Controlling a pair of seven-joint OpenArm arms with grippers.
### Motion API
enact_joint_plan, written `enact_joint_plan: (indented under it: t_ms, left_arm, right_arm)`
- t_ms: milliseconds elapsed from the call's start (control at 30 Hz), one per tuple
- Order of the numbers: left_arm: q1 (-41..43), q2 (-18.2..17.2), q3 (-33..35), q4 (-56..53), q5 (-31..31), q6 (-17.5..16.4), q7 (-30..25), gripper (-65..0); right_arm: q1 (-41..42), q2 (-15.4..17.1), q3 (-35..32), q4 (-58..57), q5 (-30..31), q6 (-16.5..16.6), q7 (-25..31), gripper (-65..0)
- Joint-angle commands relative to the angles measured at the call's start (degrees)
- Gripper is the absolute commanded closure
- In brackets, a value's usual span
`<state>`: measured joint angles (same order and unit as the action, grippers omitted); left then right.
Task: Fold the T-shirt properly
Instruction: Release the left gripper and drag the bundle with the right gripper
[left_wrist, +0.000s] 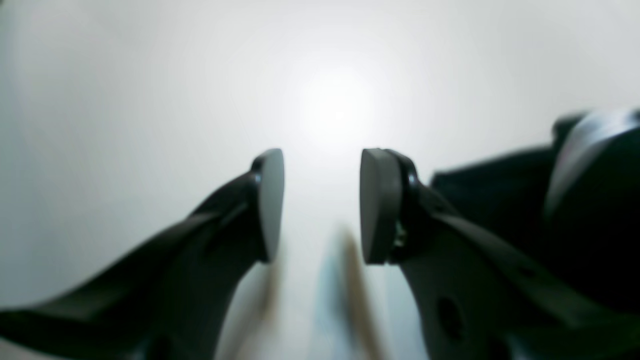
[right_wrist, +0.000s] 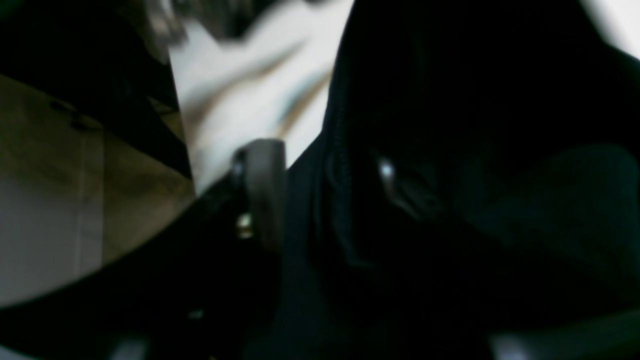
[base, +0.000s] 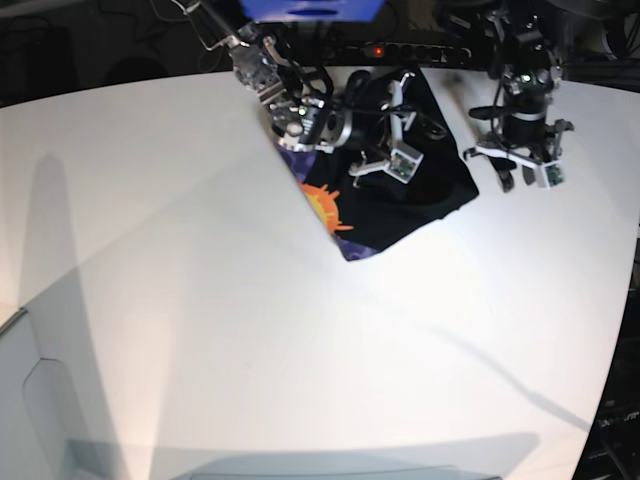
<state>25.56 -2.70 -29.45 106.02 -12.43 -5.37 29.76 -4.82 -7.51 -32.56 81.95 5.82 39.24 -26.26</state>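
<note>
The T-shirt (base: 400, 190) lies in a compact, partly folded black heap on the white desk (base: 250, 330), in the upper centre of the base view, near the desk's far edge. A section of its orange sun-and-purple print faces up along the lower left edge of the heap. The right arm enters from the upper left of the base view and reaches across the garment; the right end effector (base: 395, 140) sits over the upper middle of the cloth. In the right wrist view, dark fabric fills most of the frame, and one grey finger pad (right_wrist: 265, 185) is visible left of centre with black cloth directly beside it. The second finger is hard to make out against the fabric, but this end effector is partly spread. The left end effector (base: 522, 170) is positioned in the upper right of the base view, just beside the right edge of the T-shirt and over bare desk. In the left wrist view, its two finger pads (left_wrist: 272, 200) stand apart with a clear gap between them, about half spread, and nothing is gripped; only the bright desk surface shows through the gap.
</note>
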Motion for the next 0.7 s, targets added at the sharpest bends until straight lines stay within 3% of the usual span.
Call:
enact_joint_plan:
  t_ms: [0, 100, 467, 667]
  left_arm:
    - [0.6, -0.2, -0.6, 1.6, -0.6, 0.1, -1.1, -24.3]
    - [1.8, -0.2, -2.5, 3.1, -2.2, 0.1, -1.1, -24.3]
    - [5.1, 0.1, -11.4, 3.7, -7.8, 0.1, -1.1, -24.3]
    - [6.0, -0.2, -11.7, 3.8, -7.9, 0.1, -1.1, -24.3]
  right_arm:
    - [0.6, -0.9, 0.1, 1.2, 1.1, 0.8, 1.4, -29.8]
    - [0.6, -0.8, 0.1, 3.8, 1.1, 0.8, 1.4, -34.4]
    - [-2.5, -0.6, 9.3, 21.6, 1.0, 0.8, 1.0, -34.3]
    - [-2.9, 1.2, 14.2, 22.2, 1.1, 0.8, 0.9, -34.4]
